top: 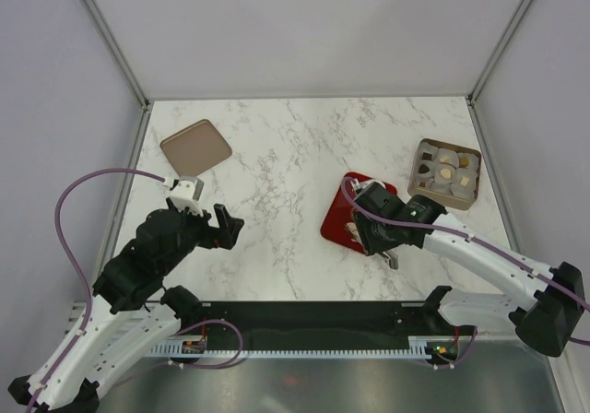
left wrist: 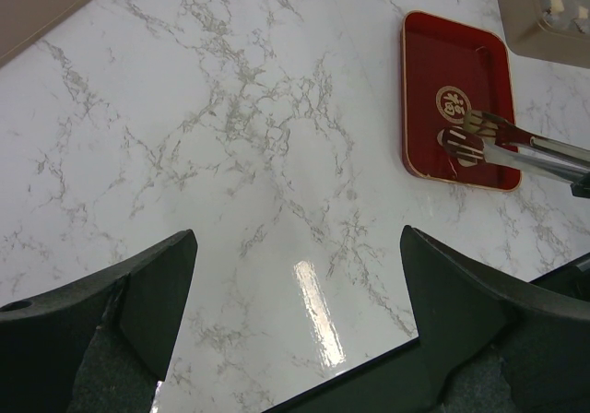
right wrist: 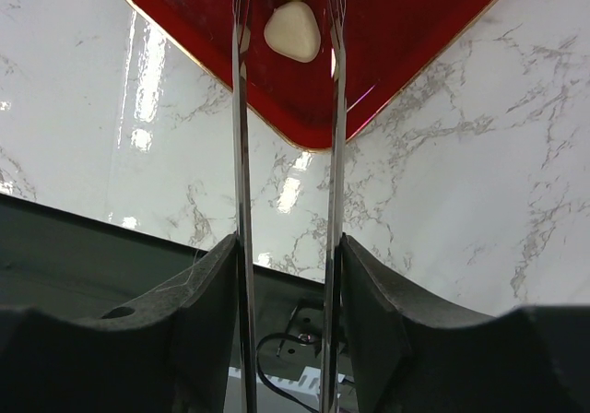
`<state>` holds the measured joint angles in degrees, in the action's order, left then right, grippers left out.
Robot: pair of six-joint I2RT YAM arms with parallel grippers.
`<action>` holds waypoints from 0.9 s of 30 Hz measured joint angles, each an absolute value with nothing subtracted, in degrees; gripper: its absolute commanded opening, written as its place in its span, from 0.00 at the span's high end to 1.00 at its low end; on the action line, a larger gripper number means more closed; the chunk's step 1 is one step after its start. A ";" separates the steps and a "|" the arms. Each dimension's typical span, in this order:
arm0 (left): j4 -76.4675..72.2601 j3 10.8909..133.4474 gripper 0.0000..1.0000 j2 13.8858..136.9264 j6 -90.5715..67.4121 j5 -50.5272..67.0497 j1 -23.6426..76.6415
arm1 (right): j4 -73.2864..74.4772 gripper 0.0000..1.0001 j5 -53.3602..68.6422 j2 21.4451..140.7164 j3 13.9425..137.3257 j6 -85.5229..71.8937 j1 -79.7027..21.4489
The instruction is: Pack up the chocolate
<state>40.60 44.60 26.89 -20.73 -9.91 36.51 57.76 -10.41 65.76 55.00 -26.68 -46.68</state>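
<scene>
Chocolate (right wrist: 293, 32) in two places. On the red tray (right wrist: 415, 26), close to the corner pointing toward the right gripper (right wrist: 288, 256): two cream pieces, smooth and matt, nearly touching. Nearer one a rounded, heart-like triangle; farther one oval, cut off by the top edge of the right wrist view.

Metal tongs (right wrist: 241, 109) clamped in the right gripper's jaws, pressed from the outside on both handles. Blades parted all the same, running either side of the heart-like piece with a thin gap on each side — no contact to be seen. Height of the blade tips above the tray: cannot tell.

More chocolate in the tan box (top: 419, 150), just to the right of the tray on the marble bench (top: 277, 201) — pale cream rounds beside a few dark brown pieces, too small from above for finer shapes.

Left gripper (left wrist: 297, 247) over the bench, well apart from tray and box, jaws spread wide, nothing held. Brown lid (top: 195, 146) flat on the bench at the far left.
</scene>
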 measured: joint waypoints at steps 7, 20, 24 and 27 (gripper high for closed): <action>40.60 44.60 0.00 26.68 -20.73 -9.96 36.51 | 56.71 0.50 -10.46 67.05 54.76 -26.33 -46.68; 40.60 44.60 0.00 26.04 -20.73 -9.98 36.51 | 55.66 0.57 -11.22 69.45 55.37 -26.11 -46.68; 40.62 44.60 0.00 25.91 -20.73 -9.98 36.51 | 55.29 0.53 -11.62 70.57 55.51 -26.06 -46.68; 40.60 44.60 0.00 25.71 -20.73 -9.98 36.51 | 55.07 0.51 -11.81 71.72 56.14 -26.09 -46.68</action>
<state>40.60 44.60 25.71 -20.73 -9.98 36.51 55.07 -11.81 71.72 56.14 -26.09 -46.68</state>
